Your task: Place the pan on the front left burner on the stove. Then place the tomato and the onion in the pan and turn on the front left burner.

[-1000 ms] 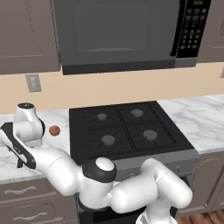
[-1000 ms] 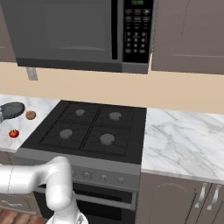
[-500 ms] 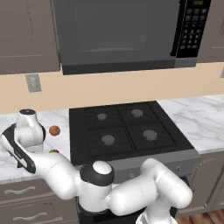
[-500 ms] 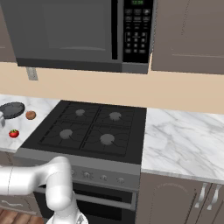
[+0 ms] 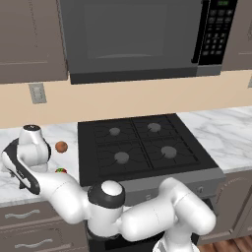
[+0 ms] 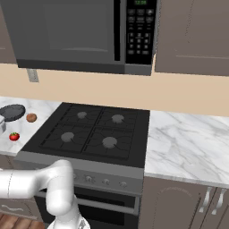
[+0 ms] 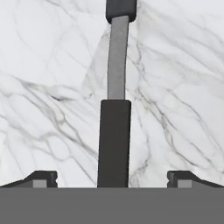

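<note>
- The gripper [image 7: 112, 178] is hanging over the white marble counter [image 7: 175, 87] left of the stove [image 5: 142, 147], its two dark fingertips [image 7: 41, 178] spread wide apart and grasping nothing.
- The pan's [image 6: 12, 112] long handle [image 7: 114, 131] is running straight up between the spread tips in the hand view, its black grip nearest the hand, a grey shank beyond it and a dark end at the top edge; whether the tips are touching it cannot be told.
- In the right base view the pan is lying on the counter at the far left, well apart from the stove, partly hidden by a piece of the arm at the picture's edge.
- The onion [image 5: 61, 146] is sitting on the marble just beside the stove's left edge, next to the pan in the right base view.
- The tomato [image 6: 14, 136] is resting nearer the counter's front edge, apart from the onion; in the left base view it is peeking out from behind the white arm.
- The front left burner [image 5: 121, 157] is standing bare among its black grates, like the three other caps.
- A dark microwave [image 5: 133, 37] is hanging above the cooktop, with grey cabinets [image 6: 192, 36] beside it.
- The arm [image 5: 74, 197] is reaching low and leftward from the base across the oven front.
</note>
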